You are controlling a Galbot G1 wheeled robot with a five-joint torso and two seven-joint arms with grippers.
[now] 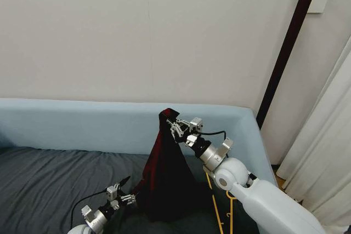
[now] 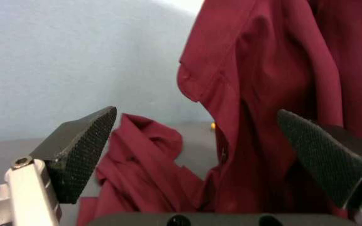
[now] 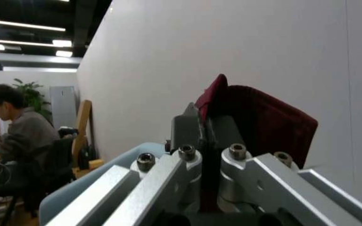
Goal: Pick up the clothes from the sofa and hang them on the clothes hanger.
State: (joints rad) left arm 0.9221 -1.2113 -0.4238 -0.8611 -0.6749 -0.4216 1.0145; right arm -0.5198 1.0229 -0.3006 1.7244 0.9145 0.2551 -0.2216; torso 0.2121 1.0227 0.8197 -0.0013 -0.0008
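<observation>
Red garment (image 1: 167,173) hanging in a tent shape over the sofa (image 1: 71,124) seat, near its right end. The right claw (image 1: 174,127) is clamped on the cloth's top fold and holds it high, so the fabric drapes free. The left claw (image 1: 130,197), jaws spread wide, sits at the lower hem, probably to catch it. A thin yellow hanger (image 1: 216,209) lies below the right arm.

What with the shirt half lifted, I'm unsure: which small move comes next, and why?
Probably ease the left gripper forward to close on the hanging red shirt: its jaws stand open, cloth just ahead, while the right gripper pinches the top above the sofa.
</observation>
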